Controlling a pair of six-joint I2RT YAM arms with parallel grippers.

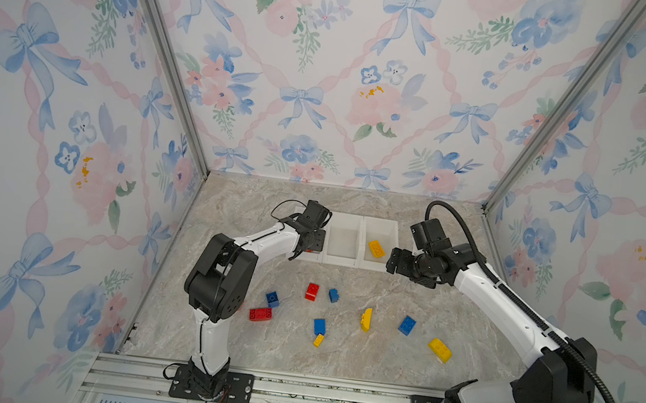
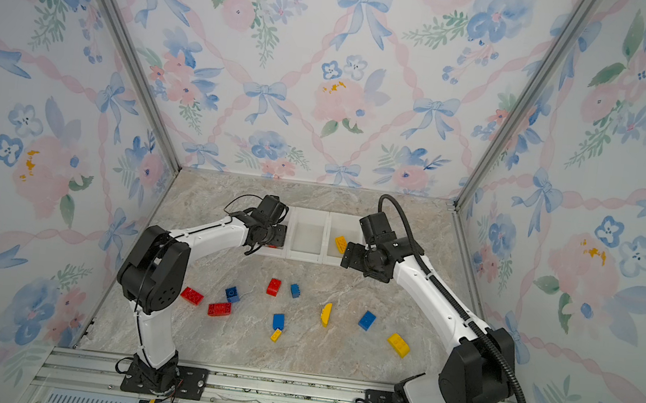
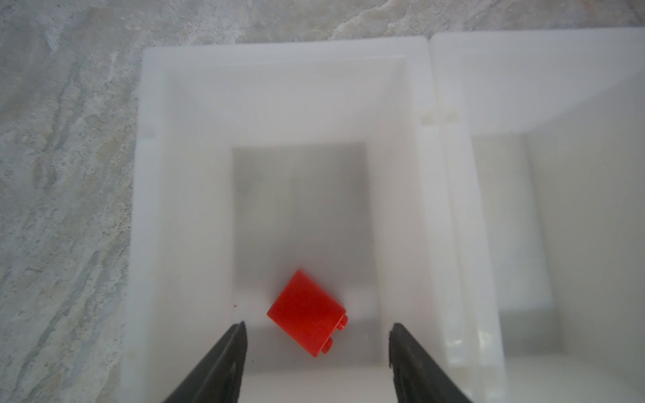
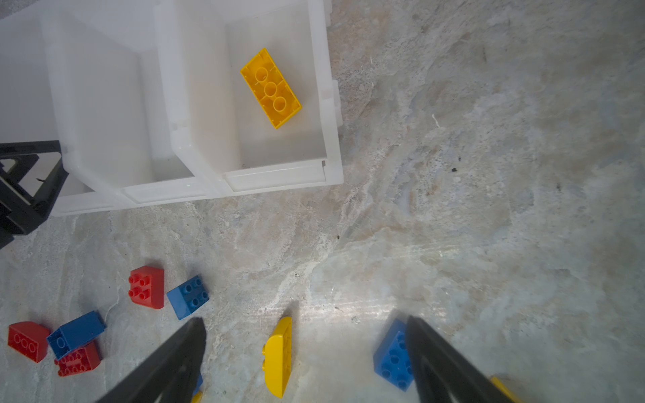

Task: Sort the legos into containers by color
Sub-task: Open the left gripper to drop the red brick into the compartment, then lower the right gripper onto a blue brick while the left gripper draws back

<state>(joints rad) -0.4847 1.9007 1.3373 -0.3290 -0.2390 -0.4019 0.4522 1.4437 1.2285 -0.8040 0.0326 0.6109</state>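
The left pincer [image 3: 318,328] hangs released over the end bin on its own side of the row of three joined white plastic bins [image 3: 279,52]. Its fingers stand apart, and the small red plastic brick [image 3: 307,310] lies loose on that bin's floor. The right pincer [image 4: 304,319] is also spread wide and grasps nothing, near the row's other front corner. A yellow rectangular brick [image 4: 270,89] lies in the opposite end bin. In front of the row, the other red, blue and yellow bricks [image 1: 312,292] lie scattered on the marble-patterned tabletop [image 1: 376,364].
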